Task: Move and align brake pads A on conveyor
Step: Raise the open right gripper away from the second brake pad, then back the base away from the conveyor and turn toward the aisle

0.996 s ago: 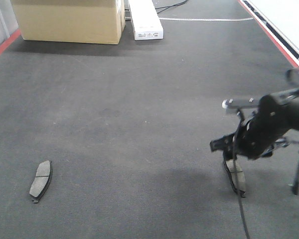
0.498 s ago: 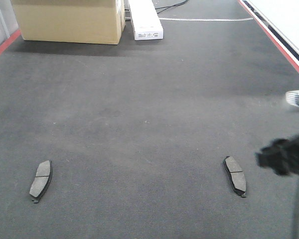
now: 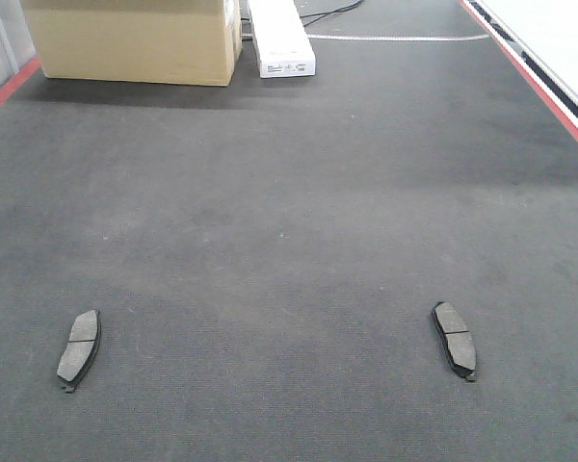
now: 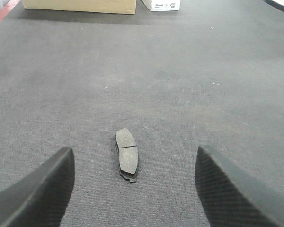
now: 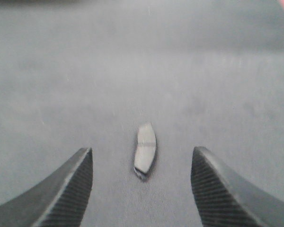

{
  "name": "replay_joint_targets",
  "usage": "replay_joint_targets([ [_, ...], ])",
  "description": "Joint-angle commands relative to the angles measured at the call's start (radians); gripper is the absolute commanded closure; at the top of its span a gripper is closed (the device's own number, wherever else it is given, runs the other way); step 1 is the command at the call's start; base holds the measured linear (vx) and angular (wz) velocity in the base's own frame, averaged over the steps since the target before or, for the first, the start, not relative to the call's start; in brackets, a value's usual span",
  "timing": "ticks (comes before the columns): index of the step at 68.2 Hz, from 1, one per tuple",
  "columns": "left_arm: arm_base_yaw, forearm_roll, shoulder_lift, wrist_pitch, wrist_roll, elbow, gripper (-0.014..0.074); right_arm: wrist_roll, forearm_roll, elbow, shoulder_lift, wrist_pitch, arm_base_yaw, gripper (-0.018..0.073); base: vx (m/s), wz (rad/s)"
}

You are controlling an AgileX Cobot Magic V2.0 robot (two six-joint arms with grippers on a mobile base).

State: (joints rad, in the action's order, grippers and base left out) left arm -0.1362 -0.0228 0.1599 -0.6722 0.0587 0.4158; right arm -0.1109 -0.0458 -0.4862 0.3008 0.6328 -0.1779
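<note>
A: State of the left claw (image 4: 132, 150)?
B: Spread wide, holding nothing. One pad (image 4: 126, 155) lies flat on the belt (image 4: 189, 85) just ahead of it, seen between the two fingers (image 4: 42, 189), touching neither.
A: And the right claw (image 5: 142, 150)?
B: Also wide apart, empty. View blurred. A second pad (image 5: 146, 150) lies flat on the belt ahead of it, centred between its fingers, clear of both.
A: Front camera?
B: Neither claw in view. Both pads lie well apart, long sides running away from the claws. Far ahead of the claws: a cardboard box (image 3: 135, 43) beside a white box (image 3: 281, 38). A red rail (image 3: 541, 89) borders the belt on the right claw's side.
</note>
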Motion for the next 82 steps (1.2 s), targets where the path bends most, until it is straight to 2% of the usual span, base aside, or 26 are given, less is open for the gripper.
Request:
replay_joint_targets([
  [1, -0.004, -0.005, 0.012, 0.064, 0.002, 0.025, 0.0084, 0.008, -0.002, 0.001, -0.075, -0.064, 0.007, 0.012, 0.0, 0.0],
  [14, -0.004, -0.005, 0.012, 0.064, 0.002, 0.025, 0.0084, 0.008, -0.007, 0.015, -0.14, -0.069, 0.007, 0.012, 0.0, 0.0],
  [82, -0.004, -0.005, 0.012, 0.063, 0.002, 0.025, 0.0084, 0.008, -0.006, 0.015, -0.133, -0.065, 0.007, 0.012, -0.01, 0.0],
])
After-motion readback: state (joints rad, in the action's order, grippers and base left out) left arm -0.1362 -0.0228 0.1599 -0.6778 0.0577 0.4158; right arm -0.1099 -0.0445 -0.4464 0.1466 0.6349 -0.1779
